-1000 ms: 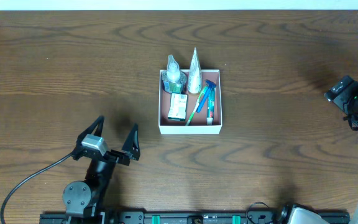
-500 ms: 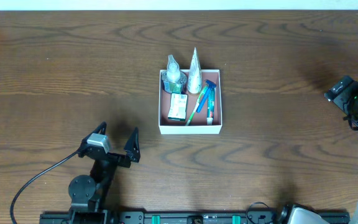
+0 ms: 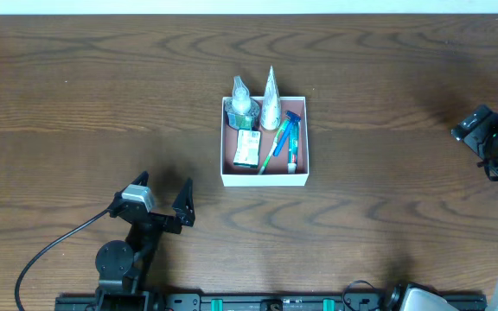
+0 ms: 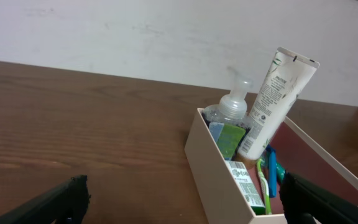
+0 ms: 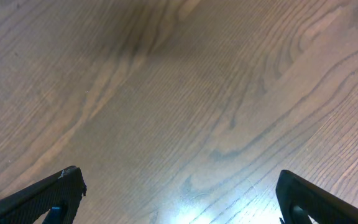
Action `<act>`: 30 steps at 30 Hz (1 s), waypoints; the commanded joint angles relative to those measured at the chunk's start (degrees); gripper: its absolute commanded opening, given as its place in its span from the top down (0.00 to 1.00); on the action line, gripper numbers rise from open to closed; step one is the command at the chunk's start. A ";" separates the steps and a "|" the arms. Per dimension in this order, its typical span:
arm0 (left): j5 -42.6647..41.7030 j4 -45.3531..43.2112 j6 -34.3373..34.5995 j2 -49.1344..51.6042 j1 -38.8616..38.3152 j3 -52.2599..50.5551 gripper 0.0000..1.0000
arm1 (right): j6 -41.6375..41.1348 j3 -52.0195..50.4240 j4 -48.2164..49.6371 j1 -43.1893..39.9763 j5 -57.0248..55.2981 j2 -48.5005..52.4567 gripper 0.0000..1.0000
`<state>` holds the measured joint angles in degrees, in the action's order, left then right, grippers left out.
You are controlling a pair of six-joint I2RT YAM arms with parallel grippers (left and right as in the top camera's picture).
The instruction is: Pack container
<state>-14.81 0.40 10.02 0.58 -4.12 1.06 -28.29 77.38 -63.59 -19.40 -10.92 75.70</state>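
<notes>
**A:** Overhead, we see the container (image 3: 264, 180) in the middle of the table (image 3: 76, 104), farther away than the left gripper (image 3: 164, 181) and to its right. How will it handle, do we think?

**B:** We judge it light, with thin walls that may bend. We would pinch the near wall close to a corner and move slowly. The tube (image 3: 271, 104) and the pump bottle (image 3: 242, 102) stand at the far wall and could tip.

**A:** And the tools?

**B:** The left gripper is spread wide and holds nothing, and it is well apart from the container. The right gripper (image 5: 179, 183) is also wide open and empty, over bare table at the right edge.
</notes>
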 commanded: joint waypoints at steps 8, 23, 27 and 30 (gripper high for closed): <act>-0.61 2.36 -0.81 -0.31 0.35 -0.83 0.02 | -0.81 0.13 -0.09 -0.52 -0.20 0.09 0.01; -0.61 2.36 -0.81 -0.31 0.35 -0.83 0.02 | -0.83 0.13 -0.09 -0.52 -0.20 0.09 0.01; -0.61 2.36 -0.81 -0.31 0.35 -0.83 0.02 | -0.83 0.13 -0.09 -0.37 -0.20 0.07 0.01; -0.61 2.36 -0.81 -0.31 0.35 -0.83 0.02 | -0.81 0.11 -0.09 0.59 -0.22 -1.81 0.01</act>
<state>-14.81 0.40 10.02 0.58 -4.12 1.06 -28.29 77.38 -63.61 -19.35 -10.92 75.61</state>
